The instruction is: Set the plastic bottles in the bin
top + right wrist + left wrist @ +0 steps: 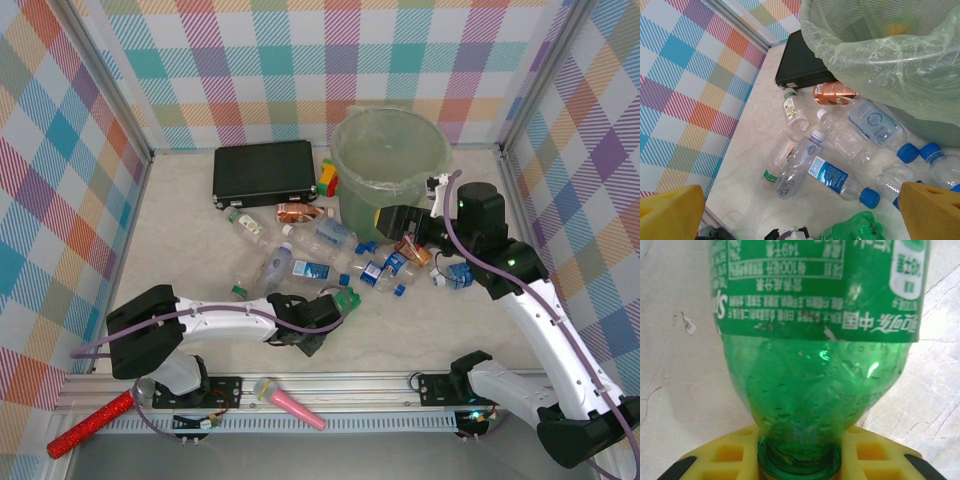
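Observation:
Lying on the table is a green bottle [347,299] with my left gripper [330,308] shut on its neck. In the left wrist view the green bottle [820,390] has its neck pinched between the yellow fingers of that gripper [800,460]. My right gripper [392,220] hovers open beside the pale-green bin [360,205], holding nothing. From the right wrist the gripper [800,210] looks down on several clear bottles, one with a blue label [832,176] and a copper one [832,91]. The lined bin [890,55] is at the upper right there.
A flat black case [265,172] lies left of the bin. A pink microphone-like stick [290,402] and a red glittery stick [90,425] rest on the front rail. Loose bottles [280,265] crowd the table between the case and the right arm. Plaid walls close three sides.

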Tool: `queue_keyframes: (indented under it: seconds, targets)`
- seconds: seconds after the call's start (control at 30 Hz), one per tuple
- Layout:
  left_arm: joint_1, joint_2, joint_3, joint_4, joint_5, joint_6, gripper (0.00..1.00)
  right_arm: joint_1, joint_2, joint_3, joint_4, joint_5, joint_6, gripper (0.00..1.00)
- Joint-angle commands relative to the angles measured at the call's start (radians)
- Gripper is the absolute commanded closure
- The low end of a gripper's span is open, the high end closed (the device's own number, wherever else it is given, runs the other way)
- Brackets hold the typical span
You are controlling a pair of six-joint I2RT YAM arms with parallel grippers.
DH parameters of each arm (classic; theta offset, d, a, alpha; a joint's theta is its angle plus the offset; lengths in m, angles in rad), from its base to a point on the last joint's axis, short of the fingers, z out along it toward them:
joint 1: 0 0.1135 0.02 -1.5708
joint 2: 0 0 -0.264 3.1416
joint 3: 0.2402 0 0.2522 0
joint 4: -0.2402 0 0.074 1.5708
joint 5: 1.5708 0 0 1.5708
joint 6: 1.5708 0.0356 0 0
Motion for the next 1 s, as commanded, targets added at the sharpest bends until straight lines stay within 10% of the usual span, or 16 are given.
queue_keyframes:
  seconds: [0.0,0.43,0.97]
  targets:
    - [-0.012,-0.038,0.008,-0.007,-0.021,-0.011,0.73,0.005,-0.011,0.008,0.014,-0.02,0.004,0.01]
    - [-0.014,-0.387,0.03,0.09,-0.137,-0.032,0.75,0.005,-0.034,-0.034,0.136,-0.231,0.045,0.01]
    - [-0.015,-0.44,0.158,0.262,-0.118,0.012,0.75,0.029,0.037,-0.035,0.19,-0.397,0.089,0.02]
